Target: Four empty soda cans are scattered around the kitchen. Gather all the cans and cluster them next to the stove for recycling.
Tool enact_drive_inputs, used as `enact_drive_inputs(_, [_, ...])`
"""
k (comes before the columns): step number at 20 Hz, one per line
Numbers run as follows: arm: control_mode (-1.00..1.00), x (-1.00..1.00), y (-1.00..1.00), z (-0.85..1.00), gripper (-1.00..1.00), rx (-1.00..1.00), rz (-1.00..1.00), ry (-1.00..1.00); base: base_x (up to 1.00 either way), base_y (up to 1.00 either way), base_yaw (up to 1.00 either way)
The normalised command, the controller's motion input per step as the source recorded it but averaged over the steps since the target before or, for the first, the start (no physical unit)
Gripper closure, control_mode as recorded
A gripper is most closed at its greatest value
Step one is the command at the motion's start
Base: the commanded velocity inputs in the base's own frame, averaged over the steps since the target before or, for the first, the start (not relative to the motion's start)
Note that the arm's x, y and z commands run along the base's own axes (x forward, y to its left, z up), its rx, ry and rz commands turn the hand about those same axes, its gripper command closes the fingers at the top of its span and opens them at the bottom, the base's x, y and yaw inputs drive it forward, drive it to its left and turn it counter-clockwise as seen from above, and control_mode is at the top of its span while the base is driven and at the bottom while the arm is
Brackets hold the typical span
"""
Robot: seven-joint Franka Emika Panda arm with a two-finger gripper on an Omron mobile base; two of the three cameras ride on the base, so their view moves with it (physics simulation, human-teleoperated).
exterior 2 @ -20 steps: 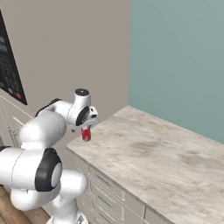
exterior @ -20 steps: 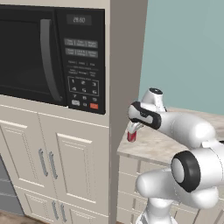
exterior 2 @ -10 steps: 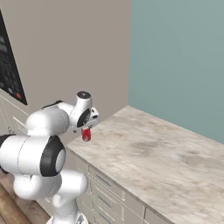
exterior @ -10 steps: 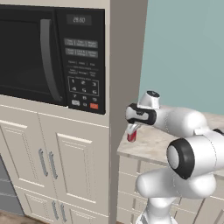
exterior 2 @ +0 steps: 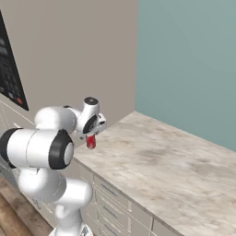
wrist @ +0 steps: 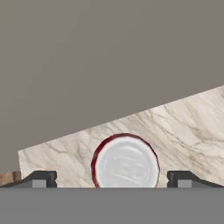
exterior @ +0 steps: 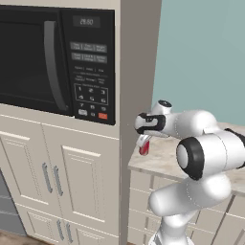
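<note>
Step in hand looks like the pick-up of one red soda can, approach phase, w/ the gripper poised above it. In the hand view the can's pale lid sits bottom centre, seen from straight above, and the two dark fingertips stand wide apart either side of it w/ clear gaps, so jaws are fully spread and nothing is held. In the left base view the can is right of centre, upright on the beige marbled counter near its left end, just beside the tall cream cabinet w/ the built-in microwave; gripper hangs right over it. Right base view: same can left of centre, near the counter front corner, under the hand. Next move prob. calls for a straight descent till the pads bracket the can body, then a squeeze, w/ care re the cabinet wall close by. Hard to tell: how far fingertips are above the lid; can's lower part is cut off in the hand view and partly masked by the hand in both base views.
</note>
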Motion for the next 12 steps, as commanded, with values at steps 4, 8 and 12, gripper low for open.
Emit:
enact_drive_inputs(4, [-1.0, 0.15, -0.1, -0.19, -1.0, 0.0, 0.02, 0.0, 0.0, 0.0, 0.0])
enact_drive_inputs(8, [-1.0, 0.03, -0.12, -0.27, -1.0, 0.0, 0.03, 0.0, 0.0, 0.0, 0.0])
enact_drive_inputs(12, [-1.0, 0.04, 0.0, -0.18, -1.0, 0.0, 0.02, 0.0, 0.0, 0.0, 0.0])
